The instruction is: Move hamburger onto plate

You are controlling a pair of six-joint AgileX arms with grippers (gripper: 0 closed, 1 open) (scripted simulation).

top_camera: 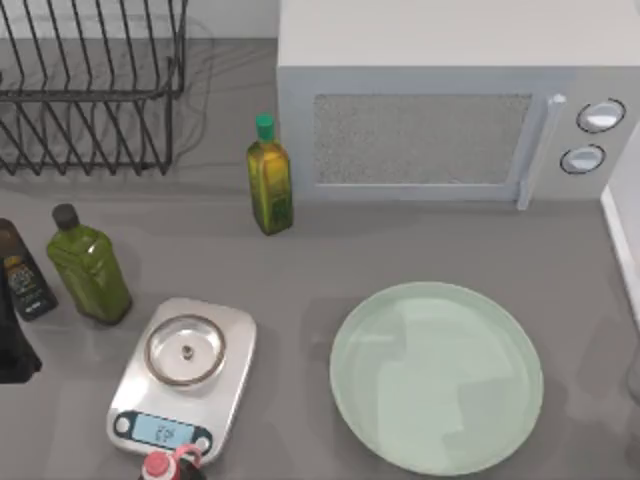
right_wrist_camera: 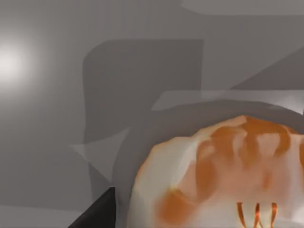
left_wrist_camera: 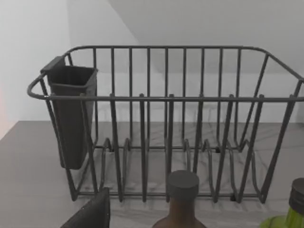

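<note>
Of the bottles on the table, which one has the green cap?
The slim olive oil bottle standing in front of the microwave. The squat green bottle to its left has a dark cap, as does the dark bottle at the table's left edge.
</note>
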